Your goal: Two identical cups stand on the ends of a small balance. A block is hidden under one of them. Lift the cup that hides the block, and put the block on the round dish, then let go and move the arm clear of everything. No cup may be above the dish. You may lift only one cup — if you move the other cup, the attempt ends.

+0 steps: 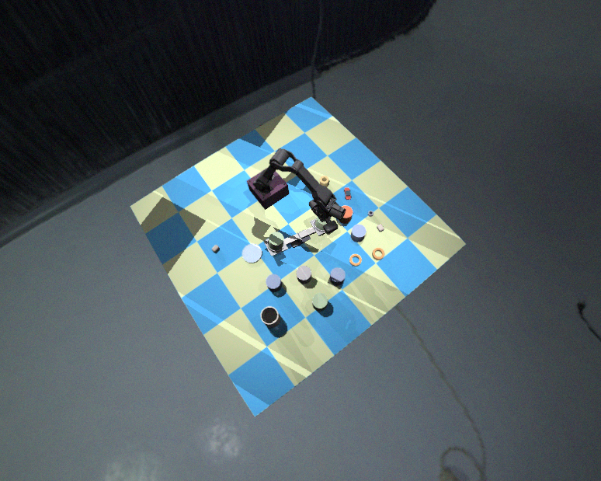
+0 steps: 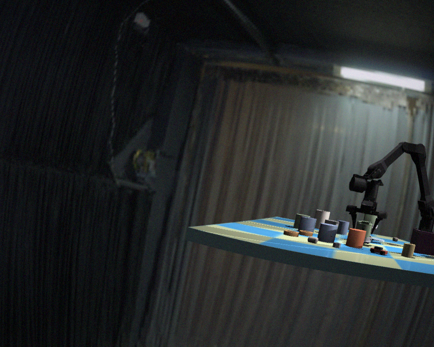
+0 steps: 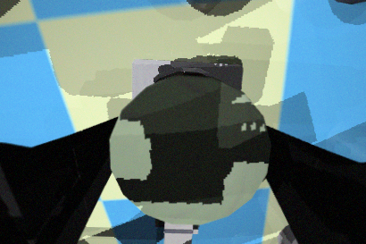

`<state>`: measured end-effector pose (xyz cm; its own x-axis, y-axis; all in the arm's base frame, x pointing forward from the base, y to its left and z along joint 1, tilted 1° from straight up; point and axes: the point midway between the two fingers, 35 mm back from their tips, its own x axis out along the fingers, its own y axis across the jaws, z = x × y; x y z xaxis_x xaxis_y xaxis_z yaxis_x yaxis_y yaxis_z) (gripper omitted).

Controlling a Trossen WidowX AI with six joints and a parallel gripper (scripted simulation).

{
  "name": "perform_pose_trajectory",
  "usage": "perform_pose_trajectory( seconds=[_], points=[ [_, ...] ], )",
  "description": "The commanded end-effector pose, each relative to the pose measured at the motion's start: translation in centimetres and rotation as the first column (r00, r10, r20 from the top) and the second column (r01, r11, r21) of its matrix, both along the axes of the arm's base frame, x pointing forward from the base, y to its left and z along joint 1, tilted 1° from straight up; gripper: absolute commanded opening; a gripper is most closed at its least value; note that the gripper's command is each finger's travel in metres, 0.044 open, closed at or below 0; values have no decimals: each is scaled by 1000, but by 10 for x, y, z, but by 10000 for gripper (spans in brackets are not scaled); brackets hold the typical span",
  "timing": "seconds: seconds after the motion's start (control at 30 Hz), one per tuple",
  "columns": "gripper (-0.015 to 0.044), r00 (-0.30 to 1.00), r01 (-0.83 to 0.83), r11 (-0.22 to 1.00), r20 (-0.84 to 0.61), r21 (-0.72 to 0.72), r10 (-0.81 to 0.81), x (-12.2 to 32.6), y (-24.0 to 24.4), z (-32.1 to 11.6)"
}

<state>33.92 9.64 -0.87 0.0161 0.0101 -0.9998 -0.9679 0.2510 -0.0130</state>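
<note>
Green and smooth, the cup sits directly under the tool, between its spread fingers, which are not yet gripping it. It looks light, rigid and slippery; I'd squeeze its side walls squarely, mid-height.

Cups: eight upturned, one open. Rings: two. Dish: one.

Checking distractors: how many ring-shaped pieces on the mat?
2 clear orange rings, side by side near the mat's right edge. A tan piece beside the arm may be a third; too small to tell.
</note>
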Motion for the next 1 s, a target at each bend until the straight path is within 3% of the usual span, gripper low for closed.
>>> perform_pose_trajectory(
  seconds=[0.0,0.3,0.7,0.97],
  points=[
    [367,1000,-2,1000,-10,4,2,-2,1,-4],
    [308,1000,-2,1000,-10,4,2,-2,1,-4],
    [0,1000,-2,1000,-9,4,2,0,1,6],
    [0,1000,-2,1000,-9,4,2,2,1,16]
  ],
)
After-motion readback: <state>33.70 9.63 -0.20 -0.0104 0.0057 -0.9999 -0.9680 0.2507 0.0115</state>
